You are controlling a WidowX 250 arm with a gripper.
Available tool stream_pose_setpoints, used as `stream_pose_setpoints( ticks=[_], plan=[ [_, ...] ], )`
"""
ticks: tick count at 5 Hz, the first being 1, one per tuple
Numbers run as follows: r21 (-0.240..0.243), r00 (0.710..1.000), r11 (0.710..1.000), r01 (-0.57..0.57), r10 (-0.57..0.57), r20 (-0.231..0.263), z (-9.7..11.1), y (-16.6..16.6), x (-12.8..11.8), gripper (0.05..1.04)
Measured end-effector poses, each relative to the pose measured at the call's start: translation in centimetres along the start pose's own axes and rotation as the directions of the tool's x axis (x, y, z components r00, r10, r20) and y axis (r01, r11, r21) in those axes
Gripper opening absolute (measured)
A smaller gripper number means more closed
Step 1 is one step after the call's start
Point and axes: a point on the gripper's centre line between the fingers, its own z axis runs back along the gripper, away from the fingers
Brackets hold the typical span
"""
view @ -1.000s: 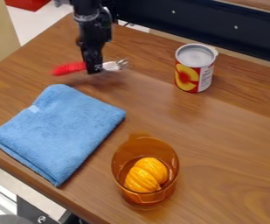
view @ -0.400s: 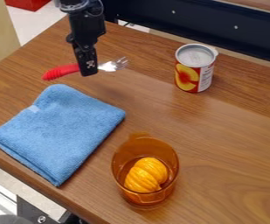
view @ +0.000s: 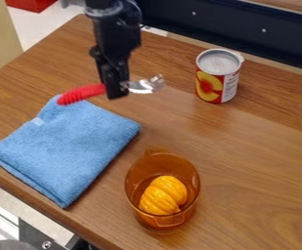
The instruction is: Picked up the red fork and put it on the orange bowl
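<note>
The black two-finger end effector (view: 116,91) hangs down from the top edge over the far left part of the brown wood-grain counter (view: 245,146), grasping the fork with the red ridged handle and silver metal head (view: 81,94) near its middle. The fork lies crosswise in the grip, its handle pointing left and overlapping the upper corner of a folded light-blue cloth (view: 65,146) in the view, its tines pointing right and slightly upward.

Nearer the front edge, to the right of the cloth and apart from it, a translucent orange plastic bowl with tall sides (view: 190,205) stands upright. Inside it rests a ridged yellow-orange object (view: 164,195). Well apart, toward the back, a metal can with a red and yellow fruit label (view: 217,80) stands upright, to the right of the fork.
</note>
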Motion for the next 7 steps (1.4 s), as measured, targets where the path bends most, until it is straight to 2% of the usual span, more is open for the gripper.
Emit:
stream_pose_setpoints(
  ticks=[1, 3, 5, 7],
  plan=[
    [0.018, 0.999, 0.999, 0.035, -0.035, 0.015, 0.5, -2.8, -0.3, 0.324],
    [0.007, 0.998, 0.998, 0.056, -0.056, 0.005, 0.0, -6.6, -0.3, 0.324],
    [0.032, 0.998, 0.998, 0.051, -0.049, -0.035, -1.1, -8.9, 0.0, 0.324],
    [0.054, 0.996, 0.996, 0.067, -0.065, -0.053, -2.3, -10.3, 0.0, 0.313]
  ],
)
